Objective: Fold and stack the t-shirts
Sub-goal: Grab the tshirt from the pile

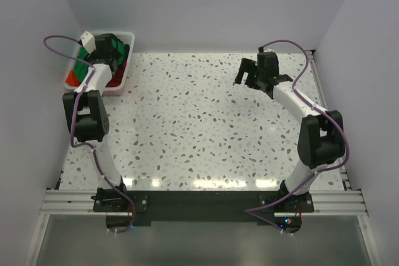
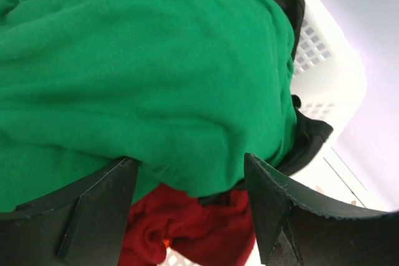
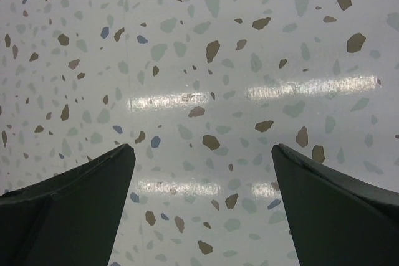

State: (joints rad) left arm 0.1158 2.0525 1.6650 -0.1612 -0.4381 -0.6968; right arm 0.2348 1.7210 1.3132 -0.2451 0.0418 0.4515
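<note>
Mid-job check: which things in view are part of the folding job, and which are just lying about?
Part of the job: green t-shirt; red t-shirt under it; black t-shirt beside them; left gripper open over the green one; right gripper open, off to the side.
Just there: white bin holding the shirts; speckled table.

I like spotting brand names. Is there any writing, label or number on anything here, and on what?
None can be read: the green shirt, red shirt, black shirt, white bin, speckled table, left arm and right arm show no words, labels or numbers.
</note>
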